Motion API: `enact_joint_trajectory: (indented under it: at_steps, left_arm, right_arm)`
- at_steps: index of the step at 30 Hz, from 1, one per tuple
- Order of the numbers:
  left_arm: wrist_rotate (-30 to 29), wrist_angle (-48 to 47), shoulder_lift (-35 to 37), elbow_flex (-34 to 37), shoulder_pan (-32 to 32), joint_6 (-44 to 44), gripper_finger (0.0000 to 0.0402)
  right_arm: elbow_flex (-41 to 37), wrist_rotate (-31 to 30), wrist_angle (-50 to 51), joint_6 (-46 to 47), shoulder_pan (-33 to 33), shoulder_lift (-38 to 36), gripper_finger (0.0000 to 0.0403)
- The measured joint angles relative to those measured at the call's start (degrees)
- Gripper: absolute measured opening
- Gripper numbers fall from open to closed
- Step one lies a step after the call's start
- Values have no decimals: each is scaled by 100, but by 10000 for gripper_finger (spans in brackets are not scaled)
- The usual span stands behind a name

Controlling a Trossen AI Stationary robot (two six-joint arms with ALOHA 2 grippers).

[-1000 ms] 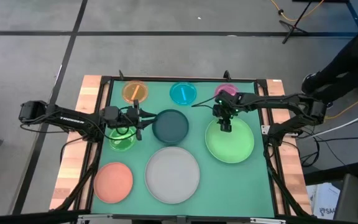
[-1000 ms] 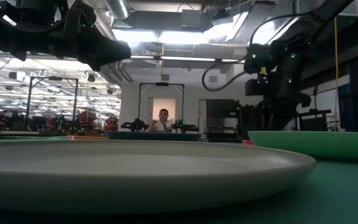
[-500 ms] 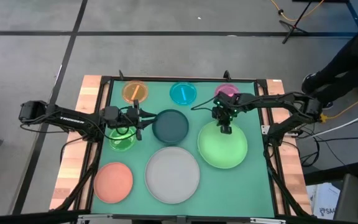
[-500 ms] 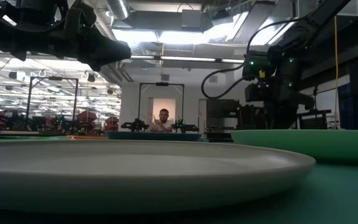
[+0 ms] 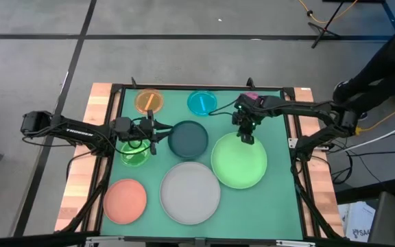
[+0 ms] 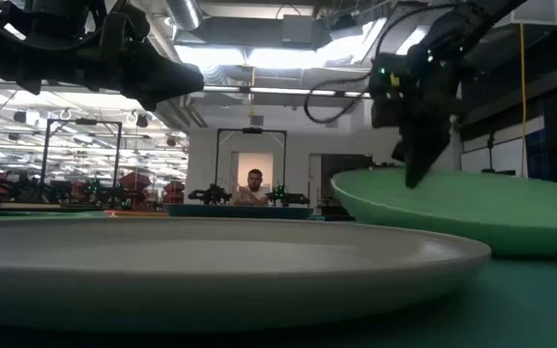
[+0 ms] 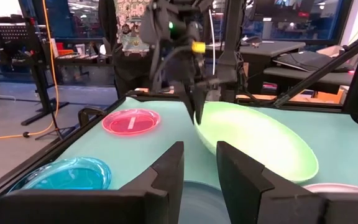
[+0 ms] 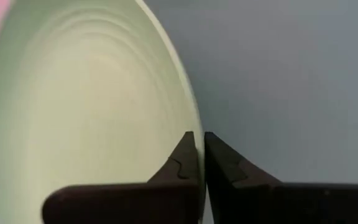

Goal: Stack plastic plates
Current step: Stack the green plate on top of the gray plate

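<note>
Light green plate (image 5: 238,162), rim pinched tight by right gripper (image 5: 245,139), sits tilted beside grey-white plate (image 5: 190,193); left gripper (image 5: 153,132), fingers narrowly apart, hovers beyond it.

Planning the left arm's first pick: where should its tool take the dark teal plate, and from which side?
Pinch the rim of the dark teal plate on the edge facing the left tool, coming in low from that side. The plate lies flat on the mat, so only its raised lip looks grippable.
</note>
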State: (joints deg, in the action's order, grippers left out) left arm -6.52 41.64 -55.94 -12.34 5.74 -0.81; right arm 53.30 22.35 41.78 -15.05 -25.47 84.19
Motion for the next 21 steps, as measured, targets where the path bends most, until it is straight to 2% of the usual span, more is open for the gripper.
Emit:
enact_joint_trajectory:
  at_steps: [3, 9, 18, 21]
  left_arm:
    - [0, 0, 1, 0, 0, 0, 89]
    - [-1, -1, 1, 0, 0, -1, 89]
    - [-9, 1, 0, 0, 0, 1, 89]
    - [-31, 1, 0, 0, 0, 1, 89]
  right_arm:
    - [187, 387, 55, 229, 0, -105, 1]
    - [365, 700, -94, 642, 49, -152, 1]
    - [371, 552, -1486, 1617, 979, -152, 1]
    - [371, 241, -1898, 2082, 1330, -152, 1]
